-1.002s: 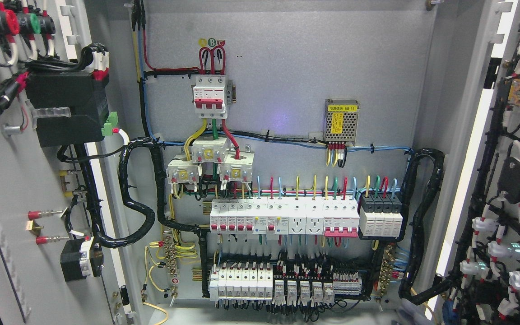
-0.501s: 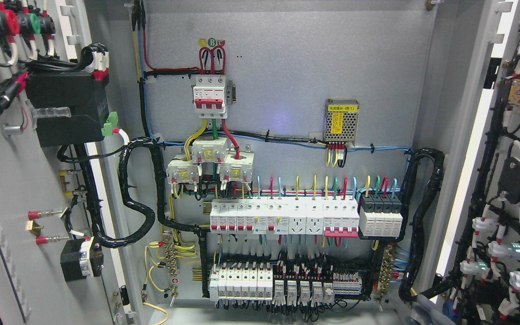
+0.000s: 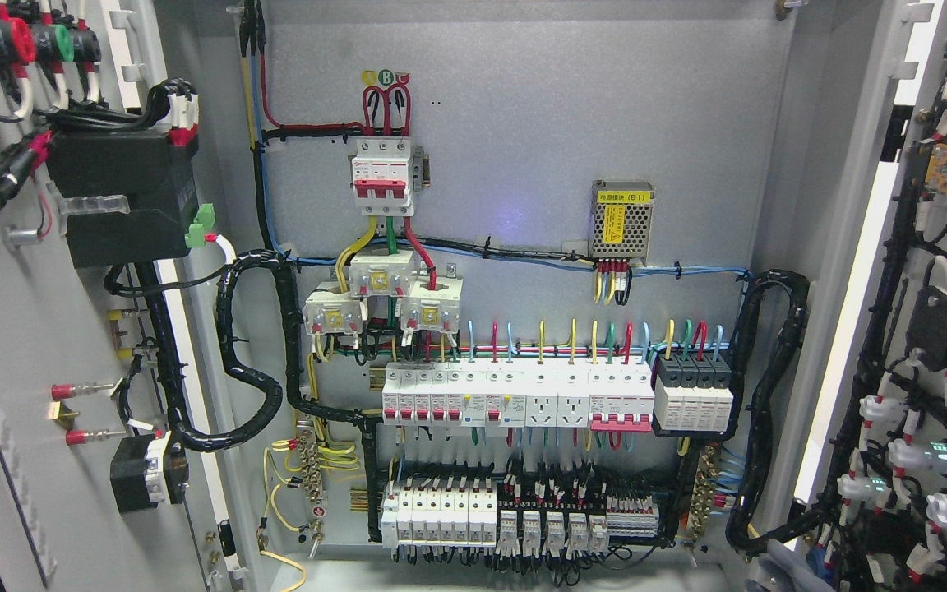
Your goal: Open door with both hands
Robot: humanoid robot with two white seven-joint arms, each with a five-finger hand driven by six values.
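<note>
Step in hand, as I judge it: the closing stage of the door-opening task, since both leaves of the electrical cabinet already stand swung out. I take the red-handled main breaker (image 3: 383,177) as the reference. Far left of the main breaker, the left door (image 3: 30,329) is folded wide toward me, its inner face carrying a black module, indicator-lamp backs and a cable loom. The left hand is not in view, so I report nothing on it. Around and below the main breaker, the grey back panel (image 3: 564,107) is fully exposed, with rows of smaller breakers and terminal blocks unobstructed. Far right of the main breaker, the right door (image 3: 930,247) is likewise open, its wired inner face turned inward. Well below and right of the main breaker, at the bottom edge, a grey rounded shape shows, which I take to be part of the right hand (image 3: 773,571). Too little of it is visible, so I cannot tell whether it is spread, curled or holding anything. It lies near the foot of the right door, and I cannot confirm contact. The next move calls for checking that both doors hold position, then withdrawing clear of the looms.
</note>
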